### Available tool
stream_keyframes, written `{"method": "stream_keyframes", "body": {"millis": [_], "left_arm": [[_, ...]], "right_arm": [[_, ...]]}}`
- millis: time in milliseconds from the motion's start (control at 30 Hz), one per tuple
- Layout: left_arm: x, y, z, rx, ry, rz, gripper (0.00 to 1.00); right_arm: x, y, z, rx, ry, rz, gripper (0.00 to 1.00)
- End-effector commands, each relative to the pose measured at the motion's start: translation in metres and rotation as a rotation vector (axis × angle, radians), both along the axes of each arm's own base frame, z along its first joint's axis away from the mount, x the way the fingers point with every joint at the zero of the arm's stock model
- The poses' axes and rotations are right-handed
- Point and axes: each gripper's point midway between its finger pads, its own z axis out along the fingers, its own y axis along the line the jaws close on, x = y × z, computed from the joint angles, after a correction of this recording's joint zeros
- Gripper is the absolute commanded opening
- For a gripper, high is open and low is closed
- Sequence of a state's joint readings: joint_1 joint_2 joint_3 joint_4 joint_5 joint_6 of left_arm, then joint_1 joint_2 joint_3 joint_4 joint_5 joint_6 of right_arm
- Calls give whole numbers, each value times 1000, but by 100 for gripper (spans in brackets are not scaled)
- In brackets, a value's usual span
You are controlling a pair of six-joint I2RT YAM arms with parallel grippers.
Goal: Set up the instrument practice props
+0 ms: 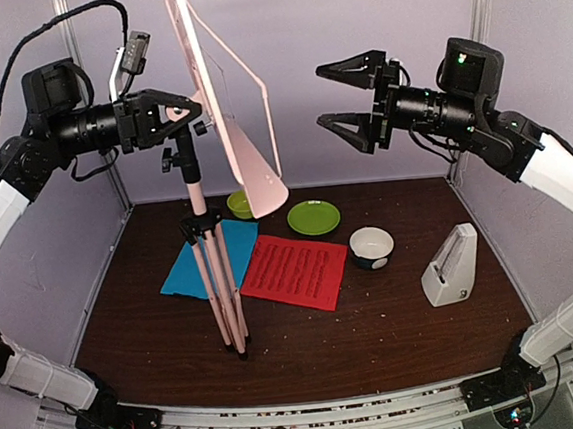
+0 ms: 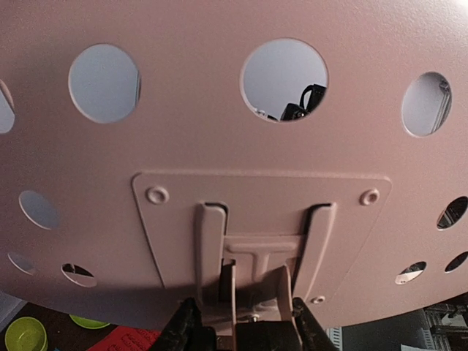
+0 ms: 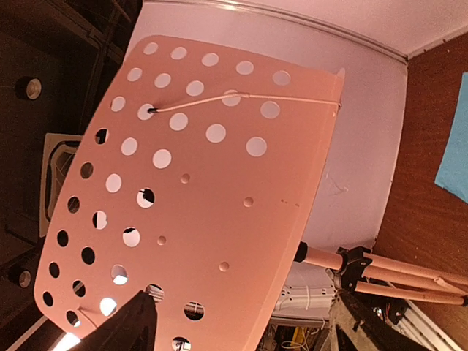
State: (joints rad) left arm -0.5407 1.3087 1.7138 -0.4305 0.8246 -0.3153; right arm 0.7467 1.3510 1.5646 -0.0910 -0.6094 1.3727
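Observation:
The pale pink music stand (image 1: 197,197) is held upright at the middle left, its tripod legs folded together, its hole-dotted desk (image 1: 227,109) steeply tilted. My left gripper (image 1: 185,113) is behind the desk, shut on the stand's head bracket (image 2: 256,263), a finger (image 2: 183,329) on each side. My right gripper (image 1: 341,94) hangs open to the right of the desk, apart from it; the desk's front (image 3: 205,190) fills its wrist view. The blue sheet (image 1: 196,268) and red sheet (image 1: 294,271) lie flat under and beside the legs. The white-grey metronome (image 1: 451,267) stands at the right.
A green bowl (image 1: 239,205) and green plate (image 1: 314,216) sit at the back of the dark table (image 1: 378,337). A white bowl with a black base (image 1: 371,247) stands between the red sheet and the metronome. Pale walls close in the back and sides.

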Motion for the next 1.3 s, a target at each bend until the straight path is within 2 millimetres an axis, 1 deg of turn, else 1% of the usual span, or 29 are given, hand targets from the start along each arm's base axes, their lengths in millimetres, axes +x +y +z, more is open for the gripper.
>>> {"method": "stream_keyframes", "body": {"millis": [0, 100, 200, 233, 333, 400, 467, 600, 733, 800, 900, 1033, 1133, 1267], "left_arm": [[-41, 15, 75, -157, -356, -8, 0], [-43, 11, 73, -156, -368, -18, 0], [-45, 7, 72, -153, -381, -21, 0], [-46, 5, 71, -152, -385, -24, 0], [-47, 2, 70, -149, -395, -29, 0], [-47, 0, 70, -148, -403, -23, 0], [-48, -2, 71, -151, -409, -18, 0], [-47, -7, 70, -153, -411, -22, 0], [-47, -9, 71, -159, -417, -17, 0], [-47, -10, 72, -164, -424, -15, 0], [-46, -11, 73, -166, -431, -15, 0], [-45, -12, 74, -166, -440, -13, 0], [-43, -13, 73, -163, -439, -12, 0], [-41, -15, 70, -158, -435, -10, 0]], "right_arm": [[-12, 26, -26, -50, 168, 92, 83], [-23, 45, -23, -33, 168, 174, 87], [-29, 59, -21, -28, 164, 225, 88], [-30, 64, -20, -16, 168, 237, 87], [-34, 74, -6, 52, 171, 273, 84], [-36, 80, -5, 59, 180, 281, 83], [-34, 84, -9, 60, 193, 276, 80], [-31, 91, -12, 107, 226, 271, 68], [-32, 100, -16, 108, 244, 274, 56], [-32, 102, -22, 105, 255, 270, 51], [-32, 103, -25, 129, 272, 271, 44], [-32, 104, -28, 138, 286, 269, 39], [-33, 105, -27, 144, 287, 269, 31], [-32, 106, -27, 156, 287, 275, 16]]}}
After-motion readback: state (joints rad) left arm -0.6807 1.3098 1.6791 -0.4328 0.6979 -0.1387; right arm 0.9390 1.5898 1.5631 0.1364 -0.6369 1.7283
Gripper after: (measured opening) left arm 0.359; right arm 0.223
